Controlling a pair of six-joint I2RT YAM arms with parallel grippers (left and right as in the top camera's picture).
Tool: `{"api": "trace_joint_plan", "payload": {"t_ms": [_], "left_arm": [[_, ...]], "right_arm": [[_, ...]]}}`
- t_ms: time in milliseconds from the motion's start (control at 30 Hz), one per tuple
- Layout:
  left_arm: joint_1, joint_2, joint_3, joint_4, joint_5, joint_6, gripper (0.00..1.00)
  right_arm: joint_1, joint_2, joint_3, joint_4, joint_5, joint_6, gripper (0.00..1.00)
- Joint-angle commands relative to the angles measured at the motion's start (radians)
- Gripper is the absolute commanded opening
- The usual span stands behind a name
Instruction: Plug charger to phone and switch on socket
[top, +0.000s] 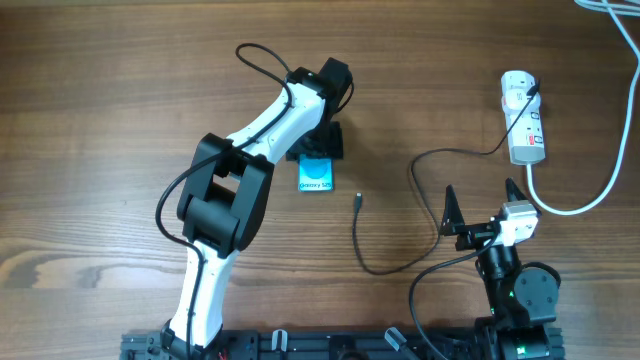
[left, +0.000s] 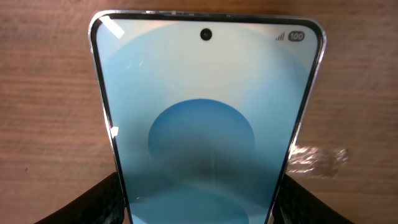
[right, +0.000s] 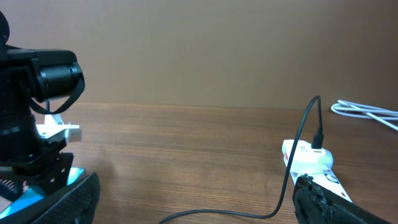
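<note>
The phone (top: 315, 177) lies flat on the table with its cyan screen up. In the left wrist view the phone (left: 202, 106) fills the frame. My left gripper (top: 318, 143) is at the phone's middle, and its black fingers (left: 199, 193) press both long edges. The charger's thin black cable (top: 420, 165) runs from the plug in the socket (top: 523, 118) and loops round to its free tip (top: 358, 200), which lies right of the phone. My right gripper (top: 483, 212) is open and empty above the table, right of the cable loop. In the right wrist view its fingers (right: 196, 202) frame the cable (right: 292, 180) and the socket (right: 308, 158).
A thick white cord (top: 600, 198) trails from the socket to the right table edge and up to the far right corner. The left arm (top: 250, 150) stretches diagonally over the table's left centre. The wooden table (top: 100, 100) carries nothing else.
</note>
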Motion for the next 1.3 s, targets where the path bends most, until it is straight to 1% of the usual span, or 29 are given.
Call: {"api": "trace_joint_plan", "payload": {"t_ms": [0, 133, 267, 433, 533, 633, 700, 767, 800, 867, 1000, 1100, 1133, 1200, 1267], "left_arm": [[0.006, 0.011, 0.020, -0.068, -0.058, 0.004, 0.65], [0.006, -0.063, 0.095, -0.135, -0.033, 0.000, 0.65], [0.014, -0.171, 0.133, -0.185, 0.141, 0.001, 0.65], [0.079, -0.330, 0.134, -0.209, 0.608, 0.001, 0.65], [0.149, -0.404, 0.134, -0.205, 0.938, 0.001, 0.66], [0.203, -0.434, 0.134, -0.206, 1.169, 0.001, 0.66], [0.235, -0.438, 0.134, -0.206, 1.315, 0.001, 0.63], [0.262, -0.438, 0.134, -0.206, 1.469, 0.000, 0.63], [0.272, -0.438, 0.134, -0.206, 1.525, 0.000, 0.63], [0.288, -0.438, 0.134, -0.208, 1.579, -0.011, 0.64], [0.312, -0.438, 0.134, -0.206, 1.579, -0.112, 0.64], [0.323, -0.438, 0.134, -0.206, 1.580, -0.254, 0.61], [0.324, -0.438, 0.134, -0.206, 1.579, -0.323, 0.61], [0.328, -0.438, 0.134, -0.206, 1.579, -0.398, 0.58], [0.333, -0.438, 0.134, -0.206, 1.579, -0.446, 0.59]], "right_arm": [[-0.003, -0.005, -0.001, 0.005, 0.017, -0.010, 1.00], [-0.003, -0.005, -0.001, 0.006, 0.017, -0.010, 1.00], [-0.003, -0.005, -0.001, 0.006, 0.017, -0.010, 1.00], [-0.003, -0.005, -0.001, 0.005, 0.017, -0.010, 1.00], [-0.003, -0.005, -0.001, 0.006, 0.017, -0.010, 1.00], [-0.003, -0.005, -0.001, 0.005, 0.017, -0.010, 1.00], [-0.003, -0.005, -0.001, 0.006, 0.017, -0.010, 1.00], [-0.003, -0.005, -0.001, 0.006, 0.017, -0.011, 1.00], [-0.003, -0.005, -0.001, 0.005, 0.017, -0.010, 1.00], [-0.003, -0.005, -0.001, 0.005, 0.017, -0.011, 1.00], [-0.003, -0.005, -0.001, 0.005, 0.017, -0.011, 1.00], [-0.003, -0.005, -0.001, 0.006, 0.017, -0.010, 1.00], [-0.003, -0.005, -0.001, 0.006, 0.017, -0.010, 1.00], [-0.003, -0.005, -0.001, 0.005, 0.017, -0.010, 1.00], [-0.003, -0.005, -0.001, 0.006, 0.017, -0.010, 1.00]]}}
